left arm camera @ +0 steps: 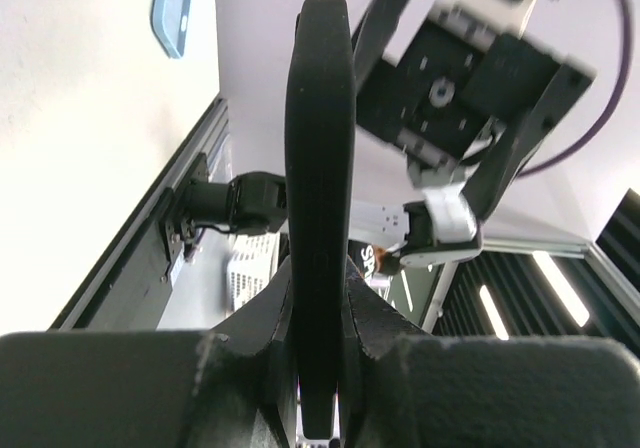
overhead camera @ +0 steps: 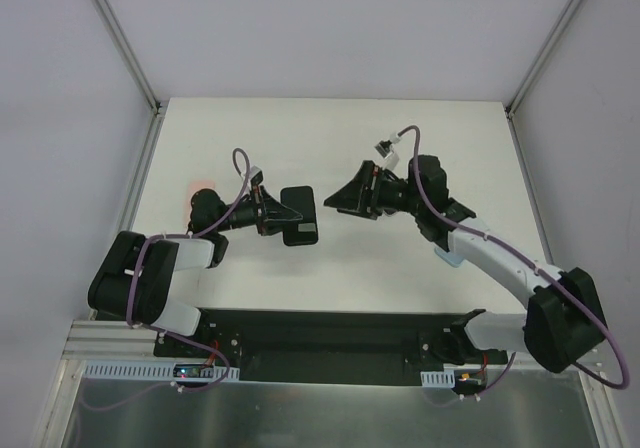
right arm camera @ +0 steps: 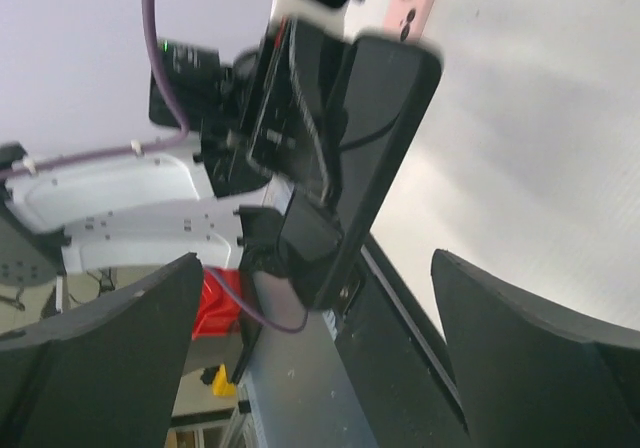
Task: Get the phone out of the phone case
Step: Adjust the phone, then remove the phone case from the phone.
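one black glossy phone [overhead camera: 302, 218] | left pincer [overhead camera: 280, 213] pinching its edge | right pincer [overhead camera: 338, 197] spread wide

Black phone [overhead camera: 299, 215] (edge-on), aloft

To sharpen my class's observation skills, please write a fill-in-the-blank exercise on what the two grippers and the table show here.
1. The left gripper is shut on a ___ phone.
2. The right gripper faces that phone with its jaws ___.
3. A light ___ item lies on the table, partly under the right arm.

Missing words: black; open; blue.
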### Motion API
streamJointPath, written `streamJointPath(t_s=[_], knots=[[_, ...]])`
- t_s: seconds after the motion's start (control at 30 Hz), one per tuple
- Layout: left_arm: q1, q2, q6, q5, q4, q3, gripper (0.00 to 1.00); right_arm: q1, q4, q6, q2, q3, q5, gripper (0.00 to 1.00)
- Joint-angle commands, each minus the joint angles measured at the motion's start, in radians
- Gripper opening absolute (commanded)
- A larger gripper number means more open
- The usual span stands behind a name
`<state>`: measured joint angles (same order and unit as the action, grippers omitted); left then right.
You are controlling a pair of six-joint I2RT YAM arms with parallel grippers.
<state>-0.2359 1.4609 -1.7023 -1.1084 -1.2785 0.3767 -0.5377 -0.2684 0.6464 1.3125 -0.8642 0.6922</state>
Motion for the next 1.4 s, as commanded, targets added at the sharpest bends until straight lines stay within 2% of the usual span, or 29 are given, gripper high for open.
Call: streamJointPath(t_s=[0.0,0.07,0.1,0.27,0.3,0.37,0.4,0.5,0.7,0.9,1.13,1.37], knots=[[0.003,0.001,0.001,0.084,-0.403,0.030,0.00,-0.096,-0.080,0.053,-0.096,0.112,-0.080,0.93],[0.003,0.006,0.001,0.100,-0.403,0.037,0.00,-0.145,-0.103,0.079,-0.122,0.145,-0.115,0.89],[0.003,0.006,0.000,0.113,-0.404,0.039,0.00,-0.156,-0.117,0.090,-0.130,0.155,-0.149,0.83],[0.003,-0.004,-0.002,0.131,-0.403,0.039,0.00,-0.202,-0.244,0.160,-0.105,0.180,-0.169,0.74],[0.003,-0.007,-0.002,0.134,-0.404,0.039,0.00,-0.203,-0.270,0.186,-0.096,0.182,-0.165,0.69],[0.003,-0.010,-0.003,0.142,-0.403,0.034,0.00,-0.212,-0.355,0.222,-0.064,0.188,-0.163,0.65],[0.003,-0.013,-0.003,0.145,-0.403,0.033,0.00,-0.211,-0.389,0.235,-0.053,0.195,-0.161,0.58],[0.003,-0.019,-0.005,0.150,-0.403,0.031,0.00,-0.215,-0.518,0.308,-0.003,0.202,-0.154,0.46],[0.003,-0.027,-0.010,0.154,-0.404,0.031,0.00,-0.232,-0.612,0.360,0.053,0.208,-0.167,0.31],[0.003,-0.043,-0.016,0.160,-0.403,0.030,0.00,-0.231,-0.634,0.365,0.042,0.244,-0.218,0.27],[0.004,-0.059,-0.017,0.163,-0.404,0.027,0.00,-0.229,-0.704,0.398,0.073,0.269,-0.247,0.32],[0.012,-0.080,-0.026,0.160,-0.404,0.025,0.00,-0.228,-0.758,0.423,0.087,0.281,-0.270,0.24]])
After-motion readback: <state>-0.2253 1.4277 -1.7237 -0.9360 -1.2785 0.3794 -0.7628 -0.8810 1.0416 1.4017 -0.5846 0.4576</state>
